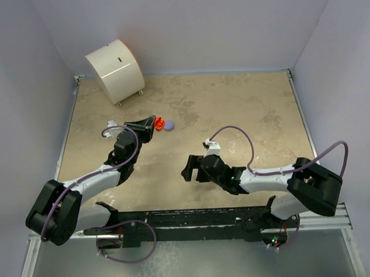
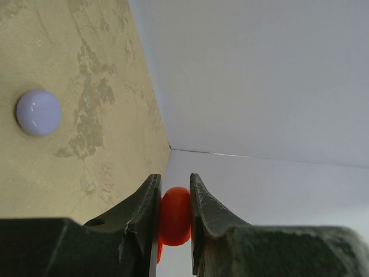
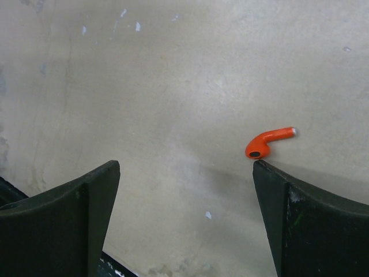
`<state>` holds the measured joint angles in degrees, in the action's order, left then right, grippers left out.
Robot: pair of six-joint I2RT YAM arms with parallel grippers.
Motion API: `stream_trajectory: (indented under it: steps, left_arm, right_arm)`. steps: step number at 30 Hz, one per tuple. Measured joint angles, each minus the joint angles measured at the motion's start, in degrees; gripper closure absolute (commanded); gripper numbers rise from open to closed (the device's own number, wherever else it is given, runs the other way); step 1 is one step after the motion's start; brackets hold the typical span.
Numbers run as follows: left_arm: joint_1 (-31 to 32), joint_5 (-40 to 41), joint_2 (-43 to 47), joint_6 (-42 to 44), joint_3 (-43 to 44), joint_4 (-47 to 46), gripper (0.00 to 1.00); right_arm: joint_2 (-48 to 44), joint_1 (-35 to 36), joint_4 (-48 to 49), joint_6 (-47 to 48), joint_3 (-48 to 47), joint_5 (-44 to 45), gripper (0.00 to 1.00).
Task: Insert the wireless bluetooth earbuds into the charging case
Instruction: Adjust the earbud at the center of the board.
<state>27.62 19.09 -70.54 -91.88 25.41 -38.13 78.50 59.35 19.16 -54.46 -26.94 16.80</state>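
Glossy orange earbud [image 3: 268,139] lies flat, bent stem silver-tipped.

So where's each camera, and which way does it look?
Top: above, behind the arms, looking down at the tan table; both arms show.
Left wrist: raised, facing the pale wall; its claw pinches an orange-red round piece.
Right wrist: down at an orange stemmed earbud, just beyond its open claw's right fingertip.
Top and left wrist share the lilac round disc.
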Motion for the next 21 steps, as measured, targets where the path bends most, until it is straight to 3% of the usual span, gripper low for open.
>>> stream_trajectory:
  steps: [13, 21]
  left_arm:
    - [-1.7, -0.2, 1.2, 0.0, -1.0, 0.2, 1.00]
    - [-2.5, -0.2, 3.7, 0.2, -1.3, 1.1, 1.00]
  right_arm:
    - [15.9, -1.2, 8.7, 5.6, -11.5, 0.3, 0.00]
    - [15.0, -2.3, 1.6, 12.3, -15.5, 3.1, 0.00]
